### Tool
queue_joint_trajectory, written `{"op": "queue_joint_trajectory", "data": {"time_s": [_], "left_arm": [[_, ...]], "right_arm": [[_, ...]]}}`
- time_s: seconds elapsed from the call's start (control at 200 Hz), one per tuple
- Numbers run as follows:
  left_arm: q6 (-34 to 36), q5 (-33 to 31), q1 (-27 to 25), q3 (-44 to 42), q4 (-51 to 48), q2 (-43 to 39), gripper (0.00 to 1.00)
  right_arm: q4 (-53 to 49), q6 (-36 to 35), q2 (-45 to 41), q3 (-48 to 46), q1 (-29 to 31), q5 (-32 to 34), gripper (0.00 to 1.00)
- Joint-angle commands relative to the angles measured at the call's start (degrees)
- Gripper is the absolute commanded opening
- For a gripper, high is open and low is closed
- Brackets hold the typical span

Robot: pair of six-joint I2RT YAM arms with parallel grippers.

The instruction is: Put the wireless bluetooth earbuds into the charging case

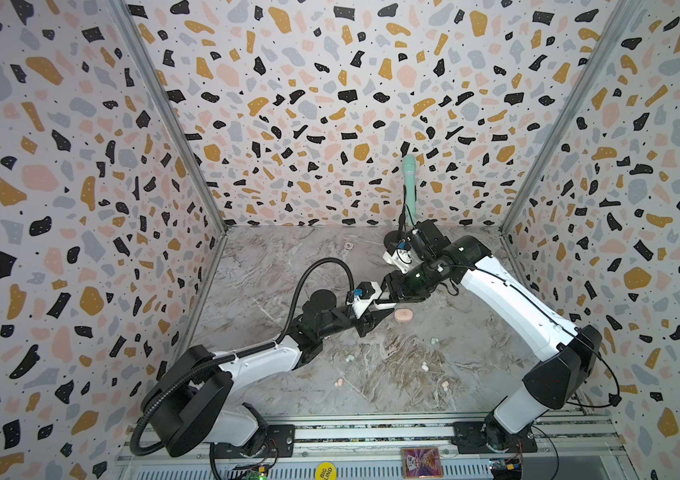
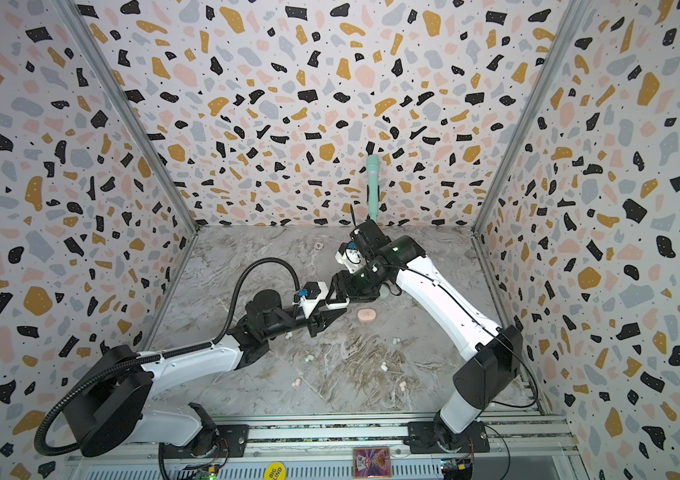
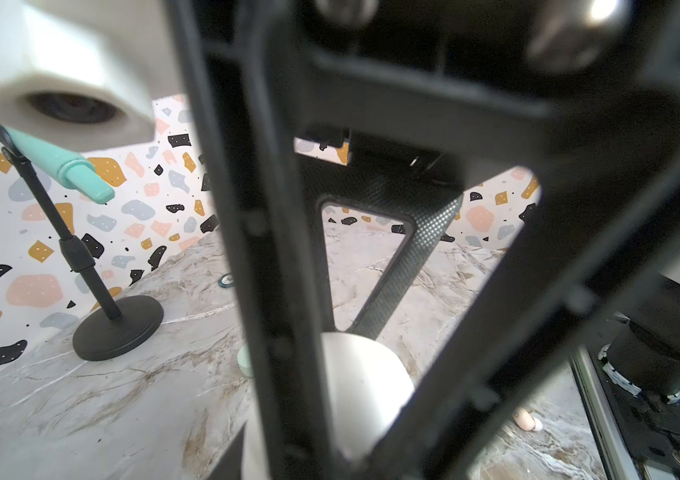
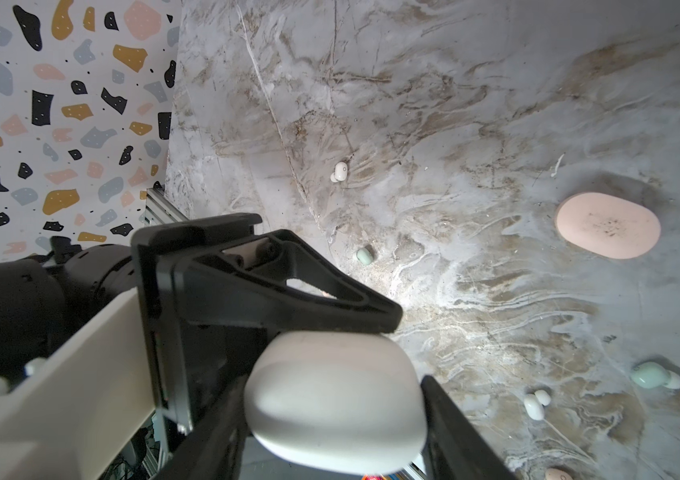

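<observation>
Clamps right gripper [image 4: 335, 384] on white charging case [image 4: 330, 419] | rests left gripper [image 1: 386, 314], fingers apart, against that case's edge | shows earbuds [image 1: 425, 366] loose on counter [image 1: 288, 257], 5 to 7 o'clock of both grippers | shows pink case [image 1: 403, 316] at 3 o'clock of left gripper.

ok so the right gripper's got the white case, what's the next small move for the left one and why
Probably pry the white case open with the left gripper. Its open tips rest against the case's edge, the right gripper clamps the case, which looks closed, and the earbuds lie loose on the table.
</observation>
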Motion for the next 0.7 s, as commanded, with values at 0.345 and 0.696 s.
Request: {"op": "queue_joint_trajectory", "data": {"time_s": [0.345,0.696], "left_arm": [[0.11,4.28,-0.55,0.95,6.54,0.17,0.47],[1.79,5.65,-0.54,1.52,3.64,0.57,0.45]], "right_arm": [[1.86,0.42,-0.28,0.09,0.35,-2.38,0.48],[1.34,0.28,-0.67,0.25,-1.03,-3.28,0.48]]}}
